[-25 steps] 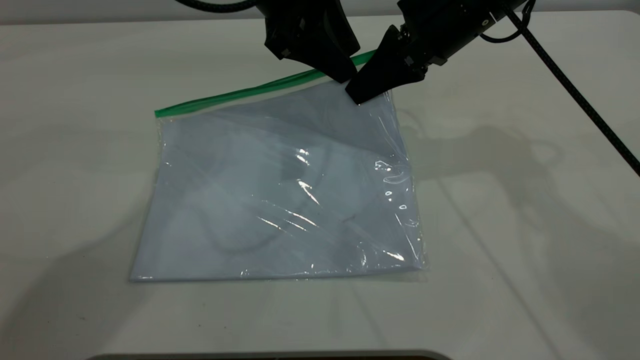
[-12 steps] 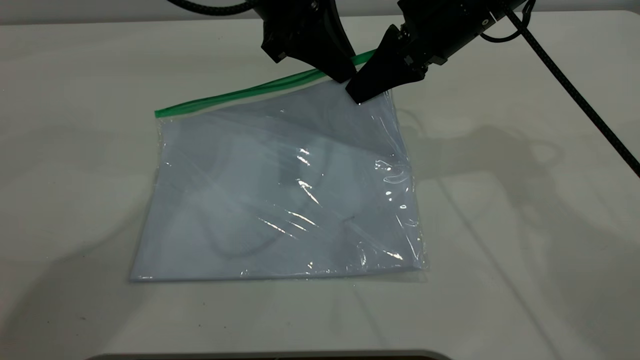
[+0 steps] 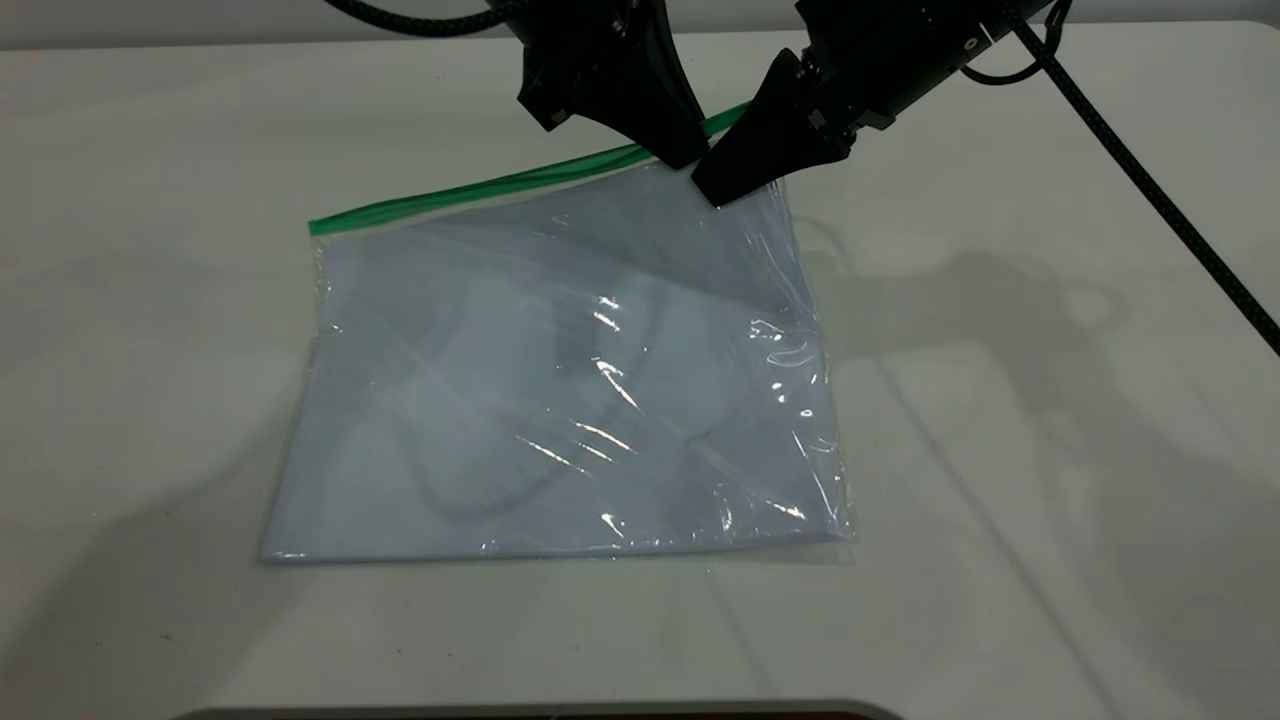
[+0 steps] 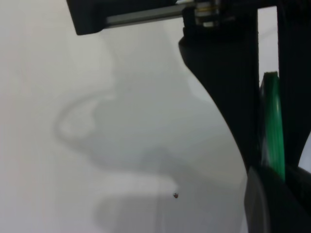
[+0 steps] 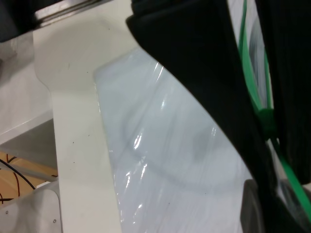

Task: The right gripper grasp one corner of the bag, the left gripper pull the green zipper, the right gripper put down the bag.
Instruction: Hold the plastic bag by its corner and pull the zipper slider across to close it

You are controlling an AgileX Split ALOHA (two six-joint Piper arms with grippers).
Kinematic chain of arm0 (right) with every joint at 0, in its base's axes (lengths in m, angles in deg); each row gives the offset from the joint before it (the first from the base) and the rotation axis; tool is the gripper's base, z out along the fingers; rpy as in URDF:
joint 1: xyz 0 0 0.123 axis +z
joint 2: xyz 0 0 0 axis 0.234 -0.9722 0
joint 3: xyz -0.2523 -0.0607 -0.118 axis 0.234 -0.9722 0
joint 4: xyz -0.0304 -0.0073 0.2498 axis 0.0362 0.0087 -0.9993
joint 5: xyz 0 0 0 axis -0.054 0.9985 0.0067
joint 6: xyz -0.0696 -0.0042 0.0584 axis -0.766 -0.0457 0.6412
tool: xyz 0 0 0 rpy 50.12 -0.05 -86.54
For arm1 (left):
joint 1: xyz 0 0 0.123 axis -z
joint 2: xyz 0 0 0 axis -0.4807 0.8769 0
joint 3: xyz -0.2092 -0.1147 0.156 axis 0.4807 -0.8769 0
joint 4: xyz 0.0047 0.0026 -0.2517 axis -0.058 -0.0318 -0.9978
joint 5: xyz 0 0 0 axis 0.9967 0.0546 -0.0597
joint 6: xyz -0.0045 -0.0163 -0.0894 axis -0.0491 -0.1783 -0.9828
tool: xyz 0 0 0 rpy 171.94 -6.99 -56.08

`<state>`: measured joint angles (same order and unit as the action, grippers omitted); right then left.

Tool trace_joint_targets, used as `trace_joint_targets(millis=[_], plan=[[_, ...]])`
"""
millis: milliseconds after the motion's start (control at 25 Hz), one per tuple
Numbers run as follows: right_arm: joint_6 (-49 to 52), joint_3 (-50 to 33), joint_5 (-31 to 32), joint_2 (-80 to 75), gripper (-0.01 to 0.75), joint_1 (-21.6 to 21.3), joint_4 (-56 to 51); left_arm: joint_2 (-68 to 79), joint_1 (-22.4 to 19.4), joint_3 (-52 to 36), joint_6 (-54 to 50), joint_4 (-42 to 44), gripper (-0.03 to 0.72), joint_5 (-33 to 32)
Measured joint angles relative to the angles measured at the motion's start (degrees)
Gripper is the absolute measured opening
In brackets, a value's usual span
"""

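Observation:
The bag (image 3: 560,380) lies on the white table, pale, shiny and crinkled. The green zipper (image 3: 470,190) runs along its far edge. My right gripper (image 3: 712,195) is shut on the bag's far right corner, which is raised slightly. My left gripper (image 3: 682,158) sits just left of it, shut on the green zipper near that end. In the left wrist view the green strip (image 4: 272,126) runs between the black fingers. In the right wrist view the bag (image 5: 165,145), the zipper (image 5: 250,73) and a small green slider tab (image 5: 266,119) show between the fingers.
The white table (image 3: 1000,450) extends on all sides of the bag. A black braided cable (image 3: 1150,190) slants across the right side. A dark rim (image 3: 530,712) borders the near edge. The right wrist view shows the table's edge (image 5: 53,126).
My left gripper has closed on the green zipper. The right gripper and the bag's corner have stayed put; the plastic's creases have shifted a little.

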<state>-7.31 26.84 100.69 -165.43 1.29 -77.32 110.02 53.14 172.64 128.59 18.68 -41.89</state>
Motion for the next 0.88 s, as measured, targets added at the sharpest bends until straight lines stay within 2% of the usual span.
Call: trace_joint_targets(millis=[320, 880], plan=[[0.95, 0.0, 0.48, 0.0, 0.033, -0.88, -0.61, 0.0, 0.0, 0.11, -0.69, 0.84, 0.042, 0.16], [3.57, 0.0, 5.52, 1.44, 0.033, -10.28, -2.21, 0.0, -3.82, 0.47, -3.97, 2.8, 0.042, 2.13]])
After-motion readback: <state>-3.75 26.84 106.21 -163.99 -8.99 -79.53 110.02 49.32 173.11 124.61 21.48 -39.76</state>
